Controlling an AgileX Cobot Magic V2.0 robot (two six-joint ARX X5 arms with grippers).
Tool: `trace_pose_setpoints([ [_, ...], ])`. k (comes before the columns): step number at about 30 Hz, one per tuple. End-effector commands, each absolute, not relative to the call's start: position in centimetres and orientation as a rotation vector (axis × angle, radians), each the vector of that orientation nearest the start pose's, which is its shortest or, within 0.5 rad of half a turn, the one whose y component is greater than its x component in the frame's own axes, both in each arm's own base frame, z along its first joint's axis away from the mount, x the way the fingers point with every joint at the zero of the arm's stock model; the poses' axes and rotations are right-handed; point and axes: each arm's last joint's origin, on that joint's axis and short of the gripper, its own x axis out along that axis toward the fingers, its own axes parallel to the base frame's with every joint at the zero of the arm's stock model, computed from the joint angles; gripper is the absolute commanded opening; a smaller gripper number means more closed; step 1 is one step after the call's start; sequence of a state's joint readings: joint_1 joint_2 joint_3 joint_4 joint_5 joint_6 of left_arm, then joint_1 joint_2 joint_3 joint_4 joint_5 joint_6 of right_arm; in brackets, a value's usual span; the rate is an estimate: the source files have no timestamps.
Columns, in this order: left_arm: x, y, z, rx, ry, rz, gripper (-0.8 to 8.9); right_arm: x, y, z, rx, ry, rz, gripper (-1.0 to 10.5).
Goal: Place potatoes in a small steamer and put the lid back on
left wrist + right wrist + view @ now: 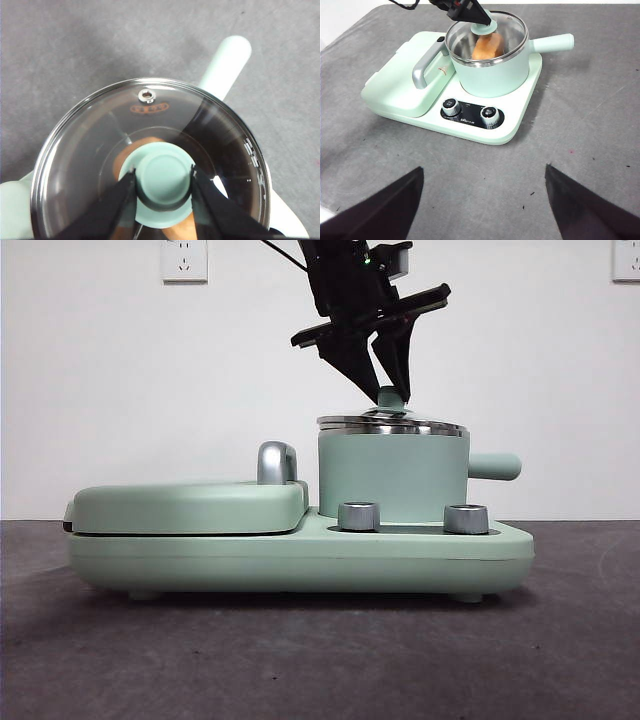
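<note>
The mint-green steamer pot (392, 472) stands on the right half of the cooker base, its side handle (495, 466) pointing right. The glass lid (392, 424) lies slightly tilted on the pot's steel rim. The orange-brown potato (487, 47) lies inside the pot, seen through the glass, and it also shows in the left wrist view (124, 161). My left gripper (162, 175) comes down from above, its jaws closed against both sides of the lid's green knob (162, 187). It also shows in the front view (390, 390). My right gripper (482, 200) is open and empty, high above the table in front of the cooker.
The cooker base (300, 558) carries a flat mint-green griddle cover (190, 505) with a steel handle (276, 462) on its left half, and two steel dials (359, 516) (466, 518) at the front. Grey tabletop (580, 140) surrounds it; a white wall stands behind.
</note>
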State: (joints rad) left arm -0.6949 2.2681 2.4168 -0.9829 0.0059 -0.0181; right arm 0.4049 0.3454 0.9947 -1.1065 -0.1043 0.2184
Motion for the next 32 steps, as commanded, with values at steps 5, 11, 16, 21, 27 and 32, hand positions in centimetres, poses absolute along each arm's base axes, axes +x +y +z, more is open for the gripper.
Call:
trace_pose_setpoints([
  [5, 37.7, -32.4, 32.1, 0.258, 0.807, -0.701, 0.15, 1.4, 0.9, 35.0, 0.157, 0.49, 0.452, 3.9],
  [11, 38.1, -31.9, 32.3, 0.247, 0.803, -0.697, 0.15, 1.4, 0.9, 35.0, 0.157, 0.49, 0.453, 3.9],
  [16, 37.8, -31.5, 33.7, 0.231, 0.76, -0.699, 0.14, 1.4, 0.9, 35.0, 0.157, 0.49, 0.453, 3.9],
  [21, 37.8, -31.3, 33.7, 0.222, 0.769, -0.719, 0.14, 1.4, 0.9, 35.0, 0.16, 0.491, 0.452, 3.9],
  [27, 38.2, -30.8, 33.8, 0.206, 0.777, -0.731, 0.14, 1.4, 0.9, 35.0, 0.161, 0.491, 0.452, 3.9],
  [32, 38.2, -30.8, 33.8, 0.202, 0.77, -0.737, 0.14, 1.4, 0.9, 35.0, 0.161, 0.491, 0.452, 3.9],
])
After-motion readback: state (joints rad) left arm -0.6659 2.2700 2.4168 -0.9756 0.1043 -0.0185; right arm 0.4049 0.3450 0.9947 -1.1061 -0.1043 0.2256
